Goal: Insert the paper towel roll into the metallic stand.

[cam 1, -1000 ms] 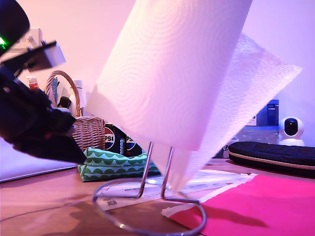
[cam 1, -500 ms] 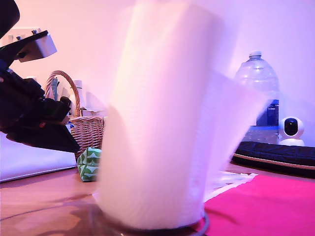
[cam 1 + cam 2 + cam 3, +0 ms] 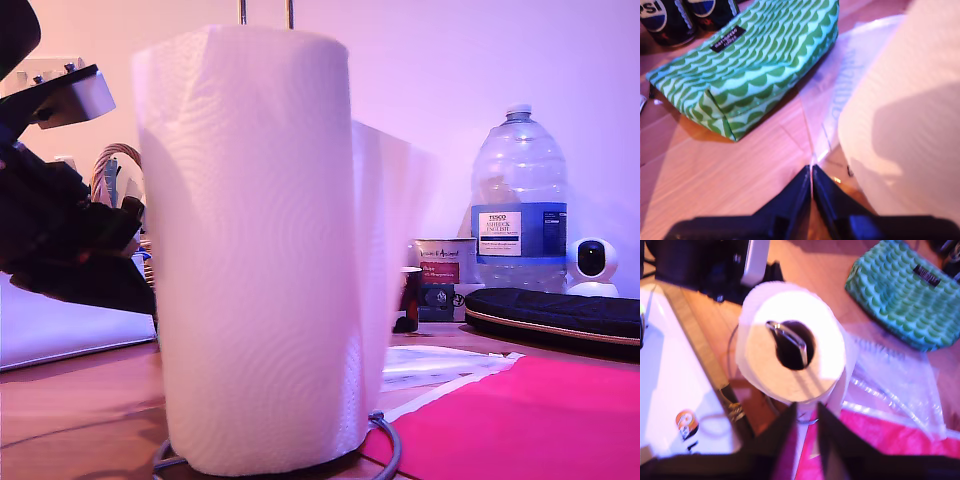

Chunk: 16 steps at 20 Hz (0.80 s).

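Because the paper towel roll (image 3: 255, 260) sits upright on the metallic stand (image 3: 790, 340), rod through its core and out the top, my first gripper (image 3: 811, 172) waits beside it, jaws together (empty), while my second gripper (image 3: 807, 412), above it, stands narrowly parted.

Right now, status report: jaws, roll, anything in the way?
My first gripper jaws shut, empty; my second gripper jaws open, above the roll. Paper towel roll upright on the metallic stand, rod through its core. Nothing blocking.

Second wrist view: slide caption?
Roll seated on the stand, rod showing through its core, seen from above.
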Available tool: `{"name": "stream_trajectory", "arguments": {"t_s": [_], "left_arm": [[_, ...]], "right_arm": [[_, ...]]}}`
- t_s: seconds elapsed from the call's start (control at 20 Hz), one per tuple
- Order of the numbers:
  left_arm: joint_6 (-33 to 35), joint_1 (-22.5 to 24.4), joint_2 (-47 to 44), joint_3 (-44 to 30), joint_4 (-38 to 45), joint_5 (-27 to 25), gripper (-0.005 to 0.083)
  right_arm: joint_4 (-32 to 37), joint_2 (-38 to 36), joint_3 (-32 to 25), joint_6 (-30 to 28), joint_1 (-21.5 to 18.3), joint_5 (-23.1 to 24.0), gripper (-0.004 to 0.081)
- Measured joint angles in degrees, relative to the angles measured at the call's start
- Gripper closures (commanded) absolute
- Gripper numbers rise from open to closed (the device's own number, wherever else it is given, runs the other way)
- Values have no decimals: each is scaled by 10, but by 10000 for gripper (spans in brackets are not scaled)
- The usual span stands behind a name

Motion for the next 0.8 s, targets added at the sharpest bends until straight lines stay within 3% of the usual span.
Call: {"name": "stream_trajectory", "arguments": {"t_s": [0.2, 0.5, 0.65, 0.8], "left_arm": [[3, 21, -40, 0, -4, 12, 788], [3, 102, -79, 0, -14, 78, 788], [2, 129, -104, 0, -14, 94, 787], [-10, 152, -130, 0, -12, 100, 787]], "right_arm": [[57, 0, 0, 0, -31, 45, 780], [153, -4, -5, 0, -149, 51, 780], [212, -32, -61, 0, -210, 36, 780], [304, -75, -156, 0, -265, 21, 780]]}}
